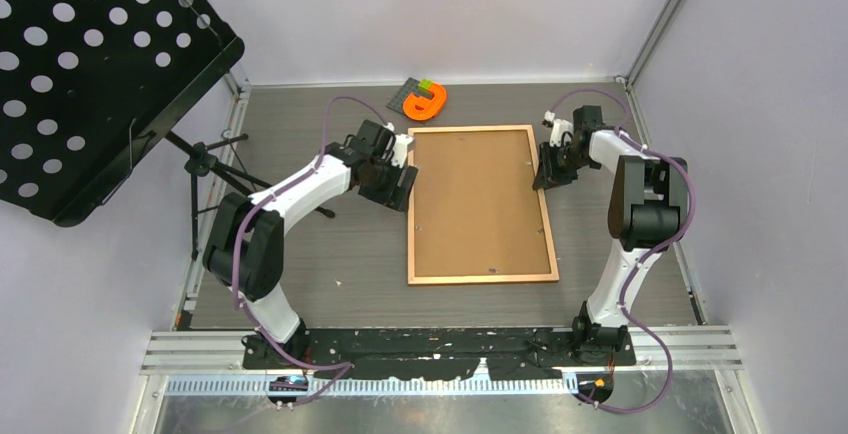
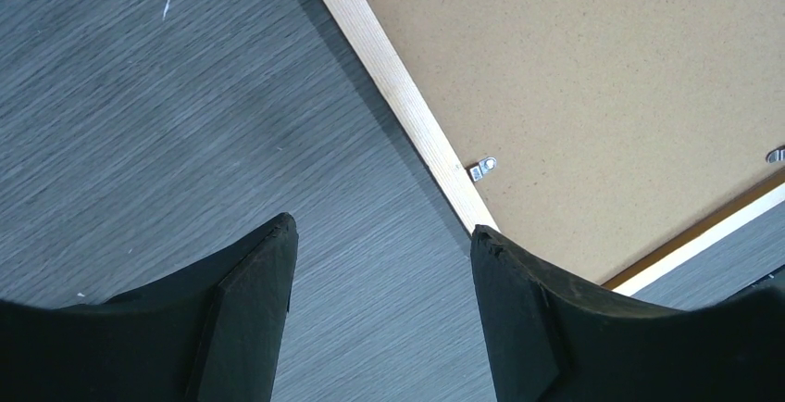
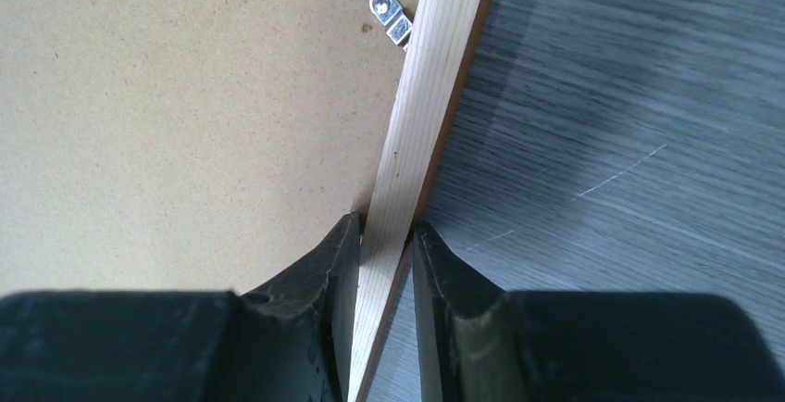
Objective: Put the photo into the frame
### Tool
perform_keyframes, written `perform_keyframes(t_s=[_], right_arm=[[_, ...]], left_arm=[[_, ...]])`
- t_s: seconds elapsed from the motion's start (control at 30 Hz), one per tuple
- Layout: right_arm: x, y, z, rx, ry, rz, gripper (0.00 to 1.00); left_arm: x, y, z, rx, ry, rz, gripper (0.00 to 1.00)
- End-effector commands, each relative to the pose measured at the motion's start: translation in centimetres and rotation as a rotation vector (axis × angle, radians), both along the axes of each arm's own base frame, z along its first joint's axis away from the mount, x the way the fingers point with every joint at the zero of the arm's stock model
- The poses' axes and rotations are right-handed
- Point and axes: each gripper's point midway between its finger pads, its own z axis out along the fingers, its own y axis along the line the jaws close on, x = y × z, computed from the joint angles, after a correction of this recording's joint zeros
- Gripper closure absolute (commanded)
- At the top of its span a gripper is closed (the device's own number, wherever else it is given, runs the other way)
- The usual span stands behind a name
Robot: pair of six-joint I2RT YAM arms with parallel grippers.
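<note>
The frame [image 1: 482, 278] lay back-up mid-table, backing board [image 1: 478, 199] fitted, the photo unseen and perhaps already inside, while the right gripper [image 3: 386, 223] pinched its right rail and the left gripper [image 2: 384, 226] hung open beside its left rail.

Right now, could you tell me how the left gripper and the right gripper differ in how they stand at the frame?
The left gripper stands wide open; the right gripper is pinched narrow. The left gripper holds nothing, over bare table just outside the left rail of the frame; the right gripper has a finger on each side of the right rail. Both sit along the frame's far half.
</note>
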Motion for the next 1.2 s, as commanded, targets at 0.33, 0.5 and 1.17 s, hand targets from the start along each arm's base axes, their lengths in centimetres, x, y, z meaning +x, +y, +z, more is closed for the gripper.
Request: perform_keyframes(t_s=[0.33,0.5,1.17], right_arm=[[2.8,-1.3,1.0,-0.172,-0.041,0.306,0.94],[2.8,-1.0,1.0,-0.209,-0.031,0.449,0.94],[1.9,4.8,0.5,-0.255,-0.108,0.82,0.94]], left_arm=[[1.1,1.8,1.4,-0.009,-0.035,0.035,0.31],[1.7,3.0,2.2,0.023,-0.079,0.039,0.31],[3.8,3.9,2.6,0.063,-0.09,0.051,0.31]])
